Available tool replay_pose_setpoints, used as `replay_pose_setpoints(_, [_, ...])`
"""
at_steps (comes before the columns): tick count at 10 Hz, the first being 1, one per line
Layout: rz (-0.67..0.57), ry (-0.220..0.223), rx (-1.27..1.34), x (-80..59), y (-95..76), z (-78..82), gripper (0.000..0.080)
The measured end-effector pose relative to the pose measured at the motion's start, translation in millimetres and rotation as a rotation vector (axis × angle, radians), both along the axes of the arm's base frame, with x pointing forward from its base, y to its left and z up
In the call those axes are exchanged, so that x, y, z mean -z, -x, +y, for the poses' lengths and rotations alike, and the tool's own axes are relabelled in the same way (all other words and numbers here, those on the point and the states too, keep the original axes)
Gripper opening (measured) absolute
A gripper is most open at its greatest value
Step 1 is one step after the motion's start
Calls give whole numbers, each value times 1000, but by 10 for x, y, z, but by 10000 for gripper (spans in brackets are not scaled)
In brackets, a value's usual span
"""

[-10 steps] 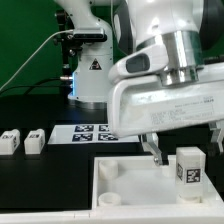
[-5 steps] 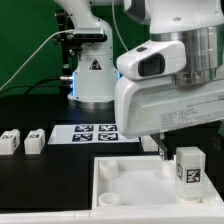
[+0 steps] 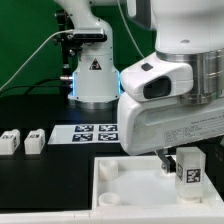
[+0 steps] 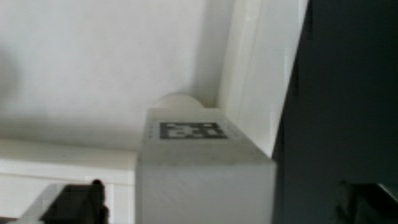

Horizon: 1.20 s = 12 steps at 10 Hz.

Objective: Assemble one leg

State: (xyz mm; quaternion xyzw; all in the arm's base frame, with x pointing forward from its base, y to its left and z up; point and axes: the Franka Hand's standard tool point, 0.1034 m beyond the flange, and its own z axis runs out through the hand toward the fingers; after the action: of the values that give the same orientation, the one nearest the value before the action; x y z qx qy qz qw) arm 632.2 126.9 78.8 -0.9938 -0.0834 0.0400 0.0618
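Leg [image 3: 187,168] stands upright on tabletop [image 3: 118,188], by its edge on the exterior view's right, tag facing cam. Gripper [image 4: 221,203] spread wide, fingers [image 4: 77,203] either side of leg w/ gaps, no contact. Two spare legs [image 3: 10,141] on table at the exterior view's left.

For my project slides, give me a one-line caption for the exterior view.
Open gripper straddling the upright leg on the white tabletop, marker board on the black table behind.
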Motion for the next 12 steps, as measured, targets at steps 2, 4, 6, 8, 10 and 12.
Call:
replay_pose_setpoints(2, [1,0,1,2,1,-5,427])
replay_pose_setpoints(4, [6,5,47,3,-3,-22,313])
replay_pose_setpoints(6, [10,8,82,5,-5,-37,313])
replay_pose_setpoints(8, [36,28,308,6,-6,-40,312])
replay_pose_setpoints(10, [65,38,579,10,-25,-71,310])
replay_pose_setpoints(12, [69,1,904,54,-42,-143,302])
